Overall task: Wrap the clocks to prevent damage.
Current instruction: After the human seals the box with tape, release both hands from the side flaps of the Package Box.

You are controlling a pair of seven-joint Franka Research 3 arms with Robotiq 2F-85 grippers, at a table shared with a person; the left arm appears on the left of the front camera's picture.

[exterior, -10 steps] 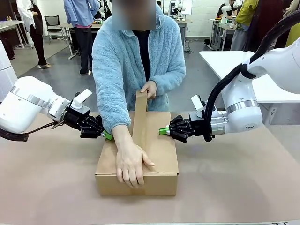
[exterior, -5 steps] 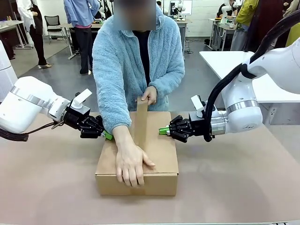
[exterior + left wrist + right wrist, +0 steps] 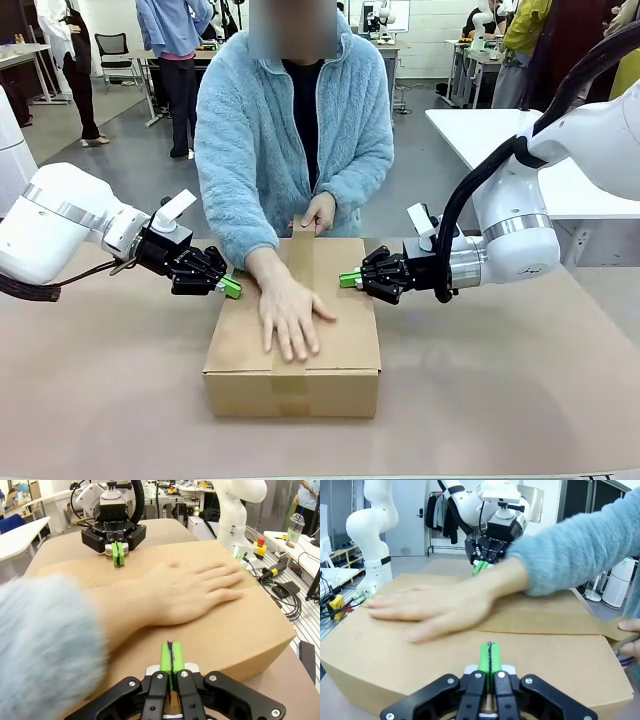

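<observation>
The clocks are out of view. A shut cardboard box (image 3: 340, 345) lies on the table between my arms. Brown tape (image 3: 300, 255) runs along its top seam. One hand of the person (image 3: 290, 318) presses flat on the tape, while the other hand (image 3: 320, 212) holds the tape's end at the box's far edge. My left gripper (image 3: 232, 288) is shut and empty, resting on the box's top at its left edge. My right gripper (image 3: 347, 279) is shut and empty on the box's top, just inside its right edge. In the wrist views each gripper (image 3: 170, 656) (image 3: 489, 657) has its closed green pads on the box's top.
The brown table top (image 3: 500, 400) has free room in front of and beside the box. A white table (image 3: 480, 130) stands at the back right. Cables and a red stop button (image 3: 260, 542) lie off the table's edge. People stand far off.
The person's flat hand slid from the box's near edge back toward the middle along the tape. The other hand lowered the tape's raised end to the box top. Both arms stayed still.
</observation>
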